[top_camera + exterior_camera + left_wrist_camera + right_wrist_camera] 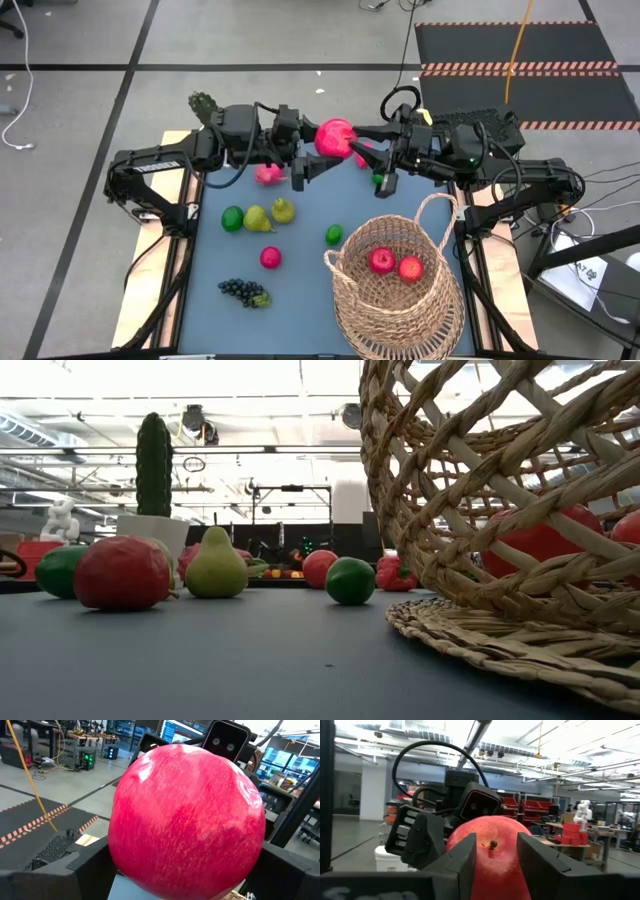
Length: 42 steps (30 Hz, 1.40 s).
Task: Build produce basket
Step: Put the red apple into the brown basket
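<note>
Between our two grippers, raised over the far middle of the blue table (300,255), hangs a large glossy red-pink toy fruit (335,136), one piece of the produce. Our left gripper (312,165) has its jaws spread wide around it; in its wrist view the fruit fills the space between the dark fingers (90,865). Our right gripper (375,155) faces it from the other side, its two fingers (465,857) either side of the fruit's stem end and narrowing on it, though we cannot tell whether they press it yet. We judge this to be a hand-over in mid-air from left arm to right.

Nearer the front right sits the big round tan wicker basket (395,310) with its arched handle, already holding two red apples (395,264). Still on the table are a green lime (232,218), two yellow-green pears (268,215), another lime (334,234), a small pink-red apple (270,257), a dark grape bunch (243,291) and a pink piece (268,175) under the left arm. A green cactus (204,104) in a white pot stands at the far left corner.

Next, we think, the right jaws must close firmly before the left lets go, then carry the fruit over the rim, clear of the handle.
</note>
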Each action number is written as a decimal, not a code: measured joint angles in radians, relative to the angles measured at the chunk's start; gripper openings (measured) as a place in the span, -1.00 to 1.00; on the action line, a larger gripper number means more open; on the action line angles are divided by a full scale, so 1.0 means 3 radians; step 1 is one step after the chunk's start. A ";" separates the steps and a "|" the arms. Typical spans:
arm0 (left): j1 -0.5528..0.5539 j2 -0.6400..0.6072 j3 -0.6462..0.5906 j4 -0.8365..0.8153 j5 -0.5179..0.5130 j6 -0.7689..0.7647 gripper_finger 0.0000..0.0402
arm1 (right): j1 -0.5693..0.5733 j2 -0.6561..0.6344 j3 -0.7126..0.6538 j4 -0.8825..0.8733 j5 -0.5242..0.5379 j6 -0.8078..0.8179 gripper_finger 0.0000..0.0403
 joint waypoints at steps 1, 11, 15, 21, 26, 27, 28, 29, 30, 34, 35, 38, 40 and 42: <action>0.0000 0.0000 0.0000 0.0000 -0.0001 0.0000 0.81 | 0.0000 0.0000 0.0000 0.0000 -0.0003 0.0000 -0.34; 0.0000 0.0000 0.0000 -0.0006 -0.0005 -0.0001 0.81 | 0.0001 0.0000 0.0000 -0.0040 -0.0009 0.0000 -0.59; 0.0000 0.0000 0.0000 -0.0049 -0.0007 -0.0002 0.81 | 0.0001 0.0000 0.0000 -0.0068 -0.0011 0.0000 -0.65; 0.0000 0.0000 0.0000 -0.0083 -0.0007 -0.0003 0.81 | 0.0001 0.0000 0.0000 -0.0133 -0.0006 0.0020 -0.66; -0.0007 0.0000 0.0000 -0.0097 -0.0007 -0.0005 0.81 | 0.0001 0.0000 0.0000 -0.0142 -0.0006 0.0111 -0.69; -0.0013 0.0000 0.0000 -0.0099 -0.0009 -0.0003 0.81 | 0.0001 0.0000 0.0000 -0.0142 -0.0007 0.0111 -0.70; -0.0019 0.0000 0.0000 -0.0099 -0.0010 0.0003 0.81 | 0.0001 0.0000 0.0000 -0.0142 -0.0007 0.0112 -0.71; -0.0027 0.0000 0.0000 -0.0099 -0.0012 0.0009 0.81 | 0.0003 0.0000 0.0000 -0.0142 -0.0007 0.0112 -0.73; -0.0034 0.0000 0.0000 -0.0099 -0.0016 0.0012 0.81 | 0.0003 0.0000 0.0000 -0.0142 -0.0008 0.0112 -0.74; -0.0043 0.0000 0.0000 -0.0099 -0.0020 0.0014 0.81 | 0.0003 0.0000 0.0000 -0.0142 -0.0007 0.0112 -0.79; -0.0043 0.0000 0.0000 -0.0100 -0.0020 0.0014 0.81 | 0.0003 0.0000 0.0000 -0.0142 -0.0007 0.0113 -0.80; -0.0043 0.0000 0.0000 -0.0100 -0.0016 0.0020 0.81 | 0.0003 0.0000 0.0000 -0.0142 -0.0006 0.0112 -0.83; -0.0043 0.0000 0.0000 -0.0099 -0.0014 0.0024 0.81 | 0.0003 0.0000 0.0000 -0.0142 -0.0005 0.0113 -0.85; -0.0043 0.0000 0.0000 -0.0100 -0.0007 0.0024 0.81 | 0.0003 0.0000 0.0000 -0.0142 -0.0002 0.0113 -0.88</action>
